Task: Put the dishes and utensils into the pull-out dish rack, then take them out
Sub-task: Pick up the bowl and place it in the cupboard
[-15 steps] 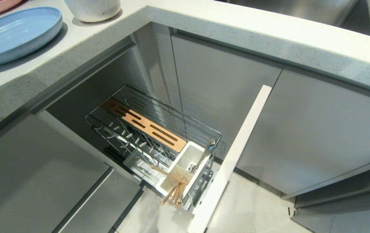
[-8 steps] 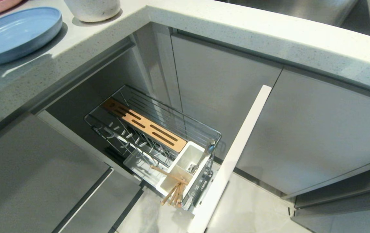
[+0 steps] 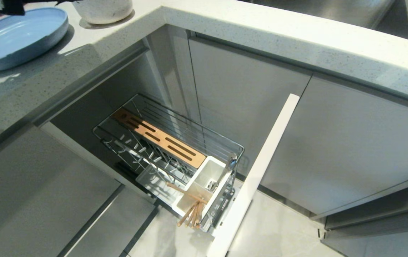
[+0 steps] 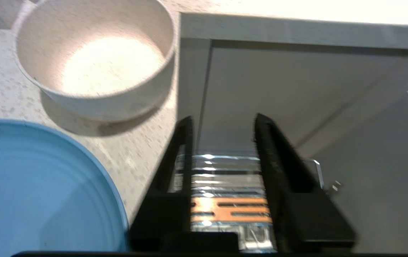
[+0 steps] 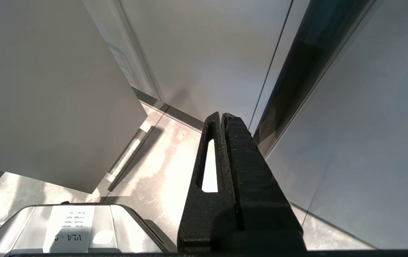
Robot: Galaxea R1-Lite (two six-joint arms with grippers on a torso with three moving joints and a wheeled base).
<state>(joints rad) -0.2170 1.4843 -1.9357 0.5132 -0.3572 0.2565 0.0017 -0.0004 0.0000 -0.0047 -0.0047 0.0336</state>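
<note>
The pull-out dish rack (image 3: 175, 137) stands open below the counter, its wooden strip (image 3: 159, 137) and wire pegs bare. Its white caddy (image 3: 207, 180) holds the wooden chopsticks (image 3: 190, 210), which lean out over the front, and silver spoons (image 3: 228, 169). The pale-blue plate (image 3: 18, 35) and off-white bowl (image 3: 102, 10) sit on the counter. My left gripper (image 4: 223, 119) hovers open and empty past the counter edge, beside the plate (image 4: 39, 189) and bowl (image 4: 96, 60), with the rack (image 4: 225, 210) seen far below. A dark part of the left arm (image 3: 0, 6) shows above the plate. My right gripper (image 5: 221, 115) is shut and parked low.
The rack's door front (image 3: 257, 171) stands out edge-on into the floor space. A steel sink (image 3: 332, 10) is set into the counter at the back right. Grey cabinet fronts (image 3: 350, 150) flank the opening. Part of the robot's base (image 5: 71, 228) lies on the floor under the right gripper.
A dark part of the left arm has come into the head view at the top left, over the plate, and shadows have shifted on the counter. Rack, dishes and utensils have not moved.
</note>
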